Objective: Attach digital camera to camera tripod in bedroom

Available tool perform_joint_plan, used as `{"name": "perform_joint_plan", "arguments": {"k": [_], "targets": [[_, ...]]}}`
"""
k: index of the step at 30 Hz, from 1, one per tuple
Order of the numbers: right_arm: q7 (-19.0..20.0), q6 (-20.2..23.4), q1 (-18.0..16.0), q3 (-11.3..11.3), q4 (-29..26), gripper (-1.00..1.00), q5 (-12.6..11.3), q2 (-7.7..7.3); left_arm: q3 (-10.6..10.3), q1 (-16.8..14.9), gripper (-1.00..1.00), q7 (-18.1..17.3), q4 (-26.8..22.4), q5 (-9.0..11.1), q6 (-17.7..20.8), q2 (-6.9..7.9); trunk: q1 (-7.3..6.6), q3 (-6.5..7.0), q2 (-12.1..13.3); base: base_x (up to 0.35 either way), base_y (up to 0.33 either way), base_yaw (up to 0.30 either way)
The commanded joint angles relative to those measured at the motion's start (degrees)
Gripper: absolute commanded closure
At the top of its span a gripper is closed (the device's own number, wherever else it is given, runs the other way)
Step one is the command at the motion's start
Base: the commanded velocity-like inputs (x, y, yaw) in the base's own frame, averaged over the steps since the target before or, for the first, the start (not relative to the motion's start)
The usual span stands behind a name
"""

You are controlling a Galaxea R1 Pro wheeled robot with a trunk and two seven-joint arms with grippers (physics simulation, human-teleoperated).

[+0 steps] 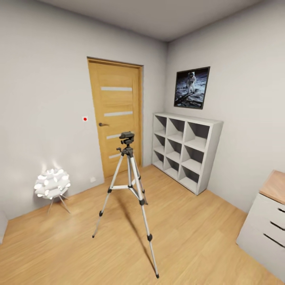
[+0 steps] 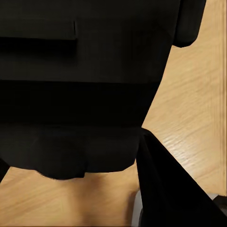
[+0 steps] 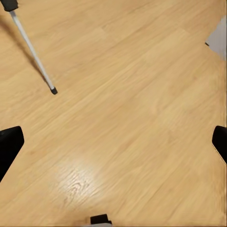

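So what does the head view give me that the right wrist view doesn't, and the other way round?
Head view: the whole camera tripod standing upright with a bare head, plus the door, cube shelving, astronaut picture, floor lamp and drawer unit.
Right wrist view: the right hand, fingers spread wide over bare floor, holding nothing.
Both: the wood floor and a tripod leg, seen from the wrist as a lower section ending in its black foot.

No legible text, numbers, labels or brand marks in any view. The framed astronaut poster (image 1: 192, 87) carries a picture without lettering. The wall switch plate (image 1: 84, 118) shows a red dot, unlabelled.
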Motion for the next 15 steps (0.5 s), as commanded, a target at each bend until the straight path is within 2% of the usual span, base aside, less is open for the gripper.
{"name": "perform_joint_plan", "arguments": {"k": [1,15], "targets": [[-0.26,-0.04,0.04,0.09,-0.06,-1.0,0.05,0.01,-0.5,-0.08,1.0,0.59,-0.25,-0.11,-0.14,0.06,0.03,-0.06,-0.05,0.0,-0.295,-0.271],[-0.26,-0.04,0.04,0.11,-0.07,-1.0,0.05,0.01,-0.52,-0.07,1.0,0.58,-0.26,-0.09,-0.14,0.06,0.03,-0.75,-0.05,0.0,-0.303,-0.27]]}}
